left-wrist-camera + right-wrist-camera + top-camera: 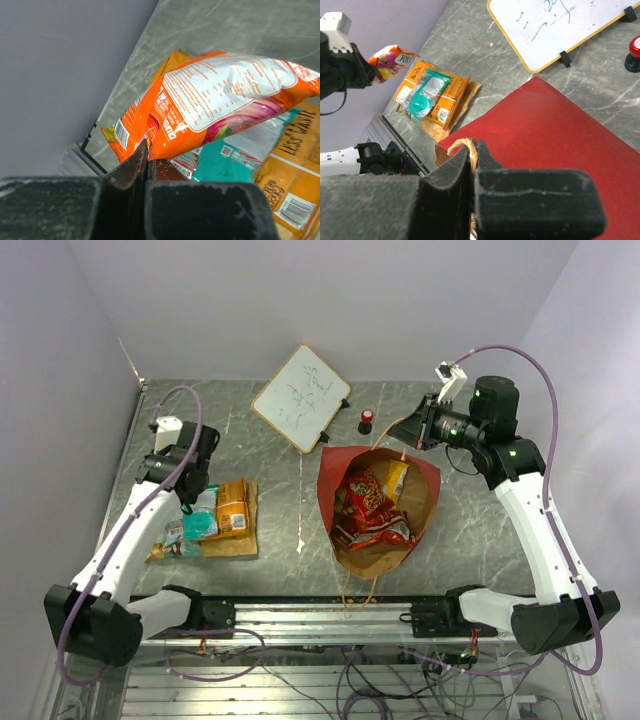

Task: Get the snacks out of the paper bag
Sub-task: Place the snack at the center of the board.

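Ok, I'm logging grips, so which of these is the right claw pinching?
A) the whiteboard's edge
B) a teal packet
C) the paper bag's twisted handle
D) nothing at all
C: the right wrist view shows the right claw closed on the tan twisted handle, with the red paper bag just beyond it.

Paper bag [345, 468], mouth open to the overhead view, snacks [368, 496] reachable from above. The right hand [410, 432], clamped on the twisted handle [464, 145], occupies the far rim. The whiteboard [303, 397] and red-capped object [367, 420] crowd the approach behind the bag. A bare worktop [295, 510] strip separates the bag from the packet pile [222, 520], over which the left hand [145, 152] holds an orange packet [220, 95]. Walls [60, 390] bound three sides.
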Robot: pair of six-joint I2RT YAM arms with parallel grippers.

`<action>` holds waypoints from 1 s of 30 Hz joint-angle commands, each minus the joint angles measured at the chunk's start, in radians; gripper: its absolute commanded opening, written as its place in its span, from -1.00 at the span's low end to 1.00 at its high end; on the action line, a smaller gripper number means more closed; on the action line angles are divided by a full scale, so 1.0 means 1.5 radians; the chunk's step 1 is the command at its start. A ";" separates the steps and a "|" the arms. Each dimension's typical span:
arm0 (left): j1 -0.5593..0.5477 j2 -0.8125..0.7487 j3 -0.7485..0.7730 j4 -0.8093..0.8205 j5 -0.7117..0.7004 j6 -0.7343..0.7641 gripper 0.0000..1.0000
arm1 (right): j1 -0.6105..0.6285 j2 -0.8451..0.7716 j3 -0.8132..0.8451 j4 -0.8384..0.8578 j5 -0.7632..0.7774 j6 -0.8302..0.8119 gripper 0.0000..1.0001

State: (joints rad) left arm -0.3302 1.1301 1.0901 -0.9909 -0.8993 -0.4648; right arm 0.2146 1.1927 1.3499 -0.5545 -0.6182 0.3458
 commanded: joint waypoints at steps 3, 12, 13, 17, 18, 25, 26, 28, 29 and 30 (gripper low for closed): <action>0.108 0.036 -0.024 0.052 0.087 -0.035 -0.86 | 0.001 -0.006 0.012 0.003 -0.019 -0.012 -1.00; 0.158 0.074 0.006 -0.002 0.148 -0.093 -0.86 | 0.001 -0.014 0.003 0.010 -0.016 -0.014 -1.00; 0.166 0.072 0.008 -0.005 0.155 -0.095 -0.86 | 0.000 -0.013 0.006 0.008 -0.014 -0.017 -1.00; 0.192 0.080 0.022 -0.021 0.164 -0.097 -0.86 | 0.001 -0.018 0.005 0.006 -0.010 -0.020 -1.00; 0.199 0.089 0.026 -0.024 0.169 -0.094 -0.86 | 0.000 -0.020 0.001 0.006 -0.010 -0.020 -1.00; 0.253 0.145 0.052 -0.125 0.231 -0.131 -0.86 | 0.001 -0.035 -0.019 0.004 0.003 -0.028 -1.00; 0.261 0.136 0.039 -0.119 0.253 -0.128 -0.86 | 0.001 -0.034 -0.019 0.004 0.006 -0.031 -1.00; 0.273 0.122 0.014 -0.112 0.277 -0.134 -0.86 | 0.001 -0.029 -0.009 -0.001 0.010 -0.034 -1.00; 0.278 0.121 0.006 -0.114 0.286 -0.133 -0.86 | 0.001 -0.024 -0.002 -0.004 0.012 -0.034 -1.00; 0.281 0.122 0.000 -0.119 0.286 -0.135 -0.86 | 0.001 -0.024 0.002 -0.004 0.011 -0.034 -1.00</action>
State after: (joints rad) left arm 0.0639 1.3460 1.1244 -1.1187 -0.5430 -0.6407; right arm 0.2146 1.1580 1.3308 -0.5522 -0.6239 0.3149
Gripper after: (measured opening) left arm 0.072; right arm 0.004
